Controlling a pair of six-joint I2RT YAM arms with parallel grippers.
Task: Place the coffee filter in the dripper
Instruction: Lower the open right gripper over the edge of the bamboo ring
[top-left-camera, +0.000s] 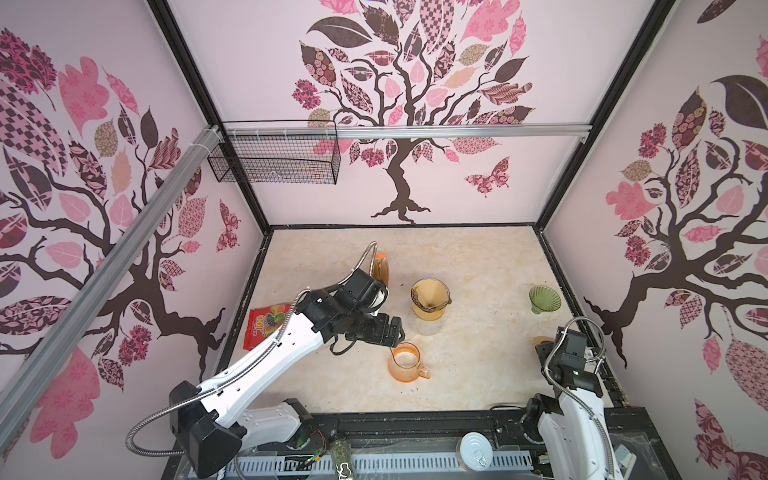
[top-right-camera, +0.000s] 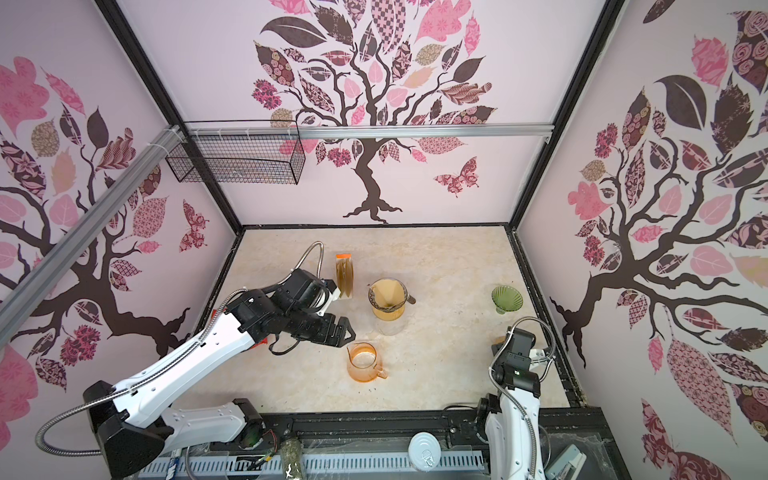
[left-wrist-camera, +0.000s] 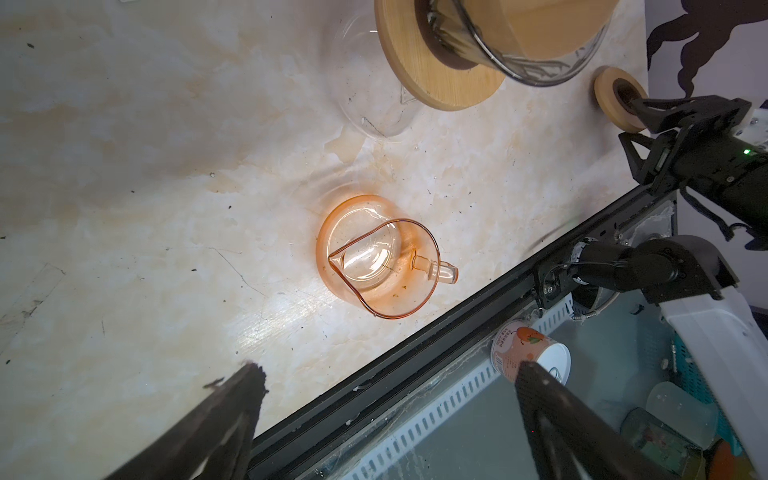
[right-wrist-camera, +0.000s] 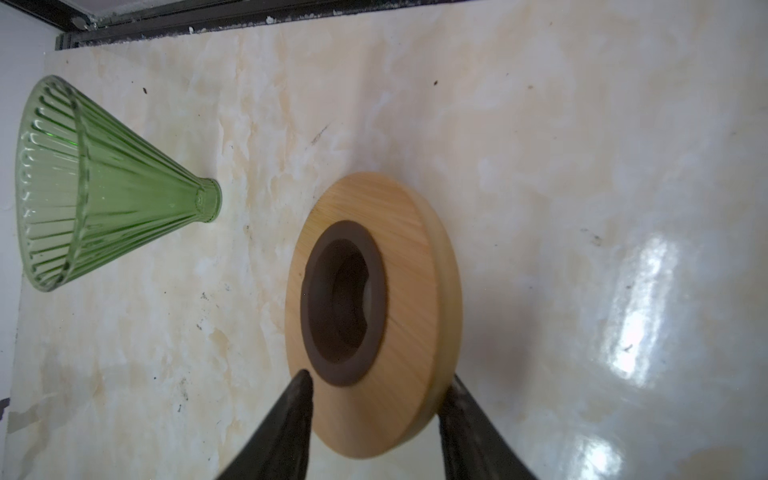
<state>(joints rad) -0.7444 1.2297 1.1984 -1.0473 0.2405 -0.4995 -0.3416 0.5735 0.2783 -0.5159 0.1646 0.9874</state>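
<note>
The left gripper (left-wrist-camera: 388, 369) had its fingers (left-wrist-camera: 232, 415) spread wide with nothing between them. It hung over the table (top-left-camera: 478, 365), just beside the orange jug (left-wrist-camera: 374, 257). Behind it the wrist bent down, and the left arm reached in a long slant from its base at the near left corner out to the middle of the table.

The right gripper (right-wrist-camera: 380, 377) had a finger on each side of a wooden ring (right-wrist-camera: 411, 291) with a dark rubber centre. One tip lay at the ring's face and the other behind its rim. Whether they pinched the ring or only stood around it could not be told. The right arm was folded up close to its base at the near right, with the gripper pointing down near the table's right edge.

The filter (top-left-camera: 428, 289) was a pale tan paper cone, opened out. It sat inside the clear glass dripper (left-wrist-camera: 540, 62) and lined its wall. The dripper's wooden collar rested on a clear carafe (top-left-camera: 427, 326) at mid-table, beyond the jug. A filter pack (top-right-camera: 345, 276) with an orange top stood upright just left of it.

A green ribbed glass cone (right-wrist-camera: 104, 183) stood mouth up by the right edge, apart from the ring.

A red bag (top-left-camera: 266, 328), partly under the left arm, bore large yellow letters that could not be read with certainty. On the front ledge, a can (left-wrist-camera: 523, 353) showed an orange fruit and print too small to read.
</note>
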